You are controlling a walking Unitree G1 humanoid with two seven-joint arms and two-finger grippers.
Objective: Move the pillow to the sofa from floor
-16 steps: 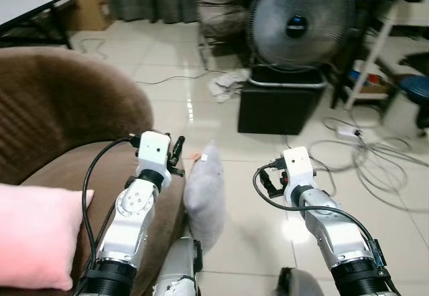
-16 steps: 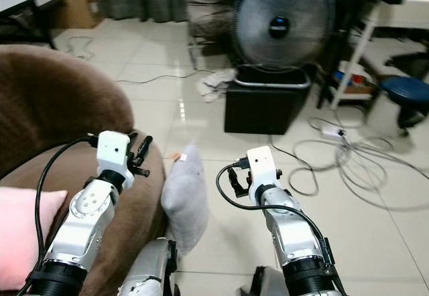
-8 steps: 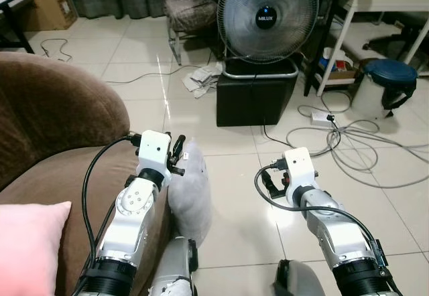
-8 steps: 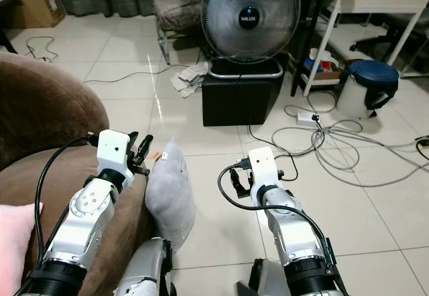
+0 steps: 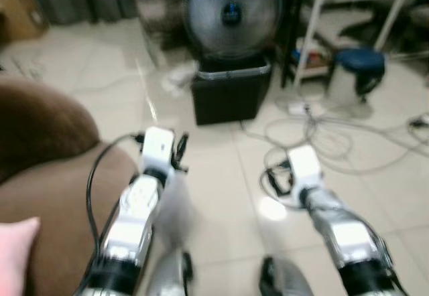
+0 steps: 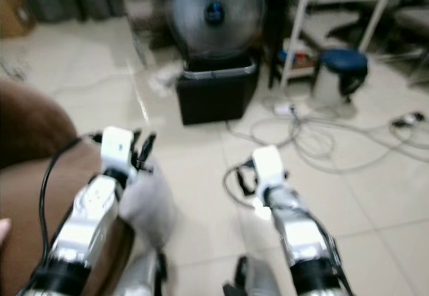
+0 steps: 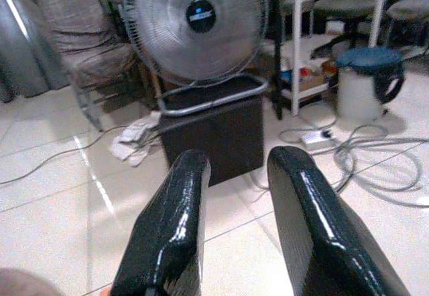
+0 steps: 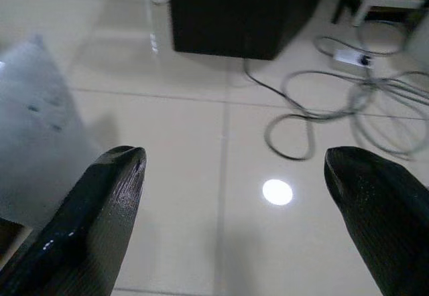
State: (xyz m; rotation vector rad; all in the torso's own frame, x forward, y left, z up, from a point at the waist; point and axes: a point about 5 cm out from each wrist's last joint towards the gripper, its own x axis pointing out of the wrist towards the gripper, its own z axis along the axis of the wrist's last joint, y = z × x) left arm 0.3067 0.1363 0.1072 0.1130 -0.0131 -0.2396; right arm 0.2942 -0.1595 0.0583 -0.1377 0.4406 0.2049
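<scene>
**Grey pillow on the floor beside the sofa**

The cream tiled floor (image 6: 201, 169) carries a round silver fan (image 7: 194, 25) on a black box (image 7: 214, 132). The soft grey pillow (image 6: 149, 202) stands on the floor, against the brown fabric sofa (image 5: 47, 175). The left gripper (image 7: 234, 195) hovers above it, fingers slightly apart. The right gripper (image 8: 234, 195) is wide apart, holding nothing.

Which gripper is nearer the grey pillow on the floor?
The left. The left gripper hangs right over the grey pillow beside the sofa; the right gripper is off to the pillow's right over bare tile.
</scene>
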